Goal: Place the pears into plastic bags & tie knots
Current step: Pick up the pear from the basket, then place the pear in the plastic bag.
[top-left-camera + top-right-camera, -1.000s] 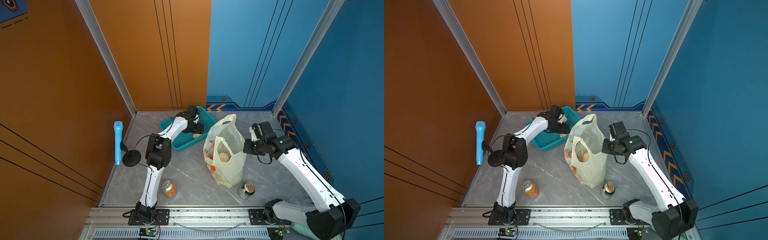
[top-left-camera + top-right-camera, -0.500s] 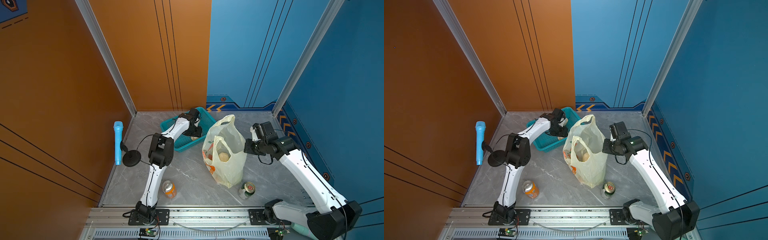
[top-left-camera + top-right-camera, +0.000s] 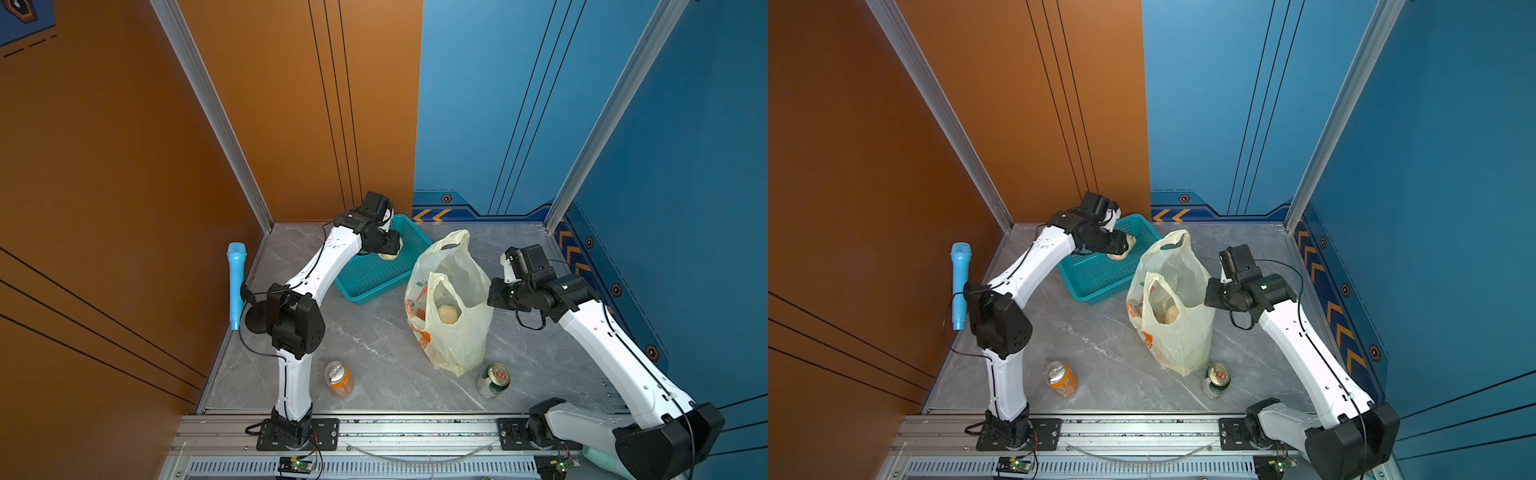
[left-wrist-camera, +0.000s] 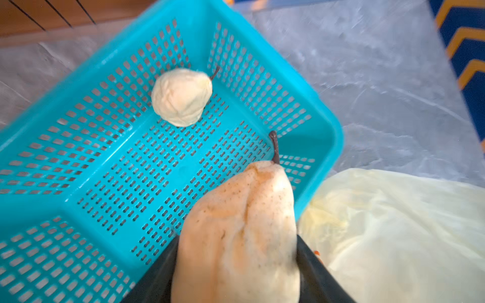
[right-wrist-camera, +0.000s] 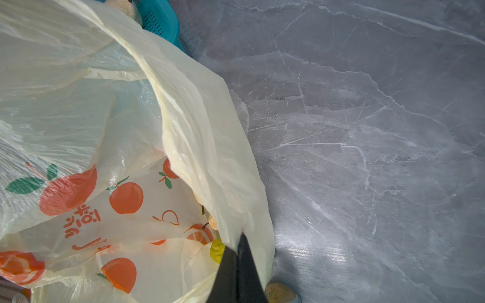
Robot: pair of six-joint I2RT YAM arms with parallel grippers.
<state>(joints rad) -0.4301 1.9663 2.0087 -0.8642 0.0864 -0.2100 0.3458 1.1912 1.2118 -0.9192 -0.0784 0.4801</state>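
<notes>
Over the teal basket (image 4: 118,162), by its corner nearest the bag: got held pear (image 4: 241,223) clamped in left gripper (image 4: 237,251). Dark fingers (image 4: 162,275) tight on both flanks of the fat end, stem pointing away from the wrist. Beige skin, brown speckles. Same grip visible in both top views, left gripper (image 3: 388,247) over the basket (image 3: 370,274).

Also in the basket: second pear (image 4: 181,97) lying on the mesh floor close to a side wall. Pale cream, lumpy, well apart from the held one.

Just beside that basket corner, on the robot's right: plastic bag (image 3: 453,340) standing on the grey marble tabletop (image 3: 365,345). Mouth open upward, both loop handles up, orange fruit prints on the front.

Right gripper (image 5: 240,244) pinched together on the bag's upper edge, on the side facing the right arm, holding that side up.

Inside the bag: bagged pear (image 3: 448,313), cream-beige, seen through the mouth in both top views. Yellow-green pear (image 5: 217,250) peeking out next to the right fingers. More beige fruit under the film, count not readable.

Toward the front edge: orange can (image 3: 338,378) between left arm base and bag. Green can (image 3: 492,380) at the bag's bottom corner, touching or just beside, can't tell which. Blue microphone (image 3: 236,282) against the left wall.
</notes>
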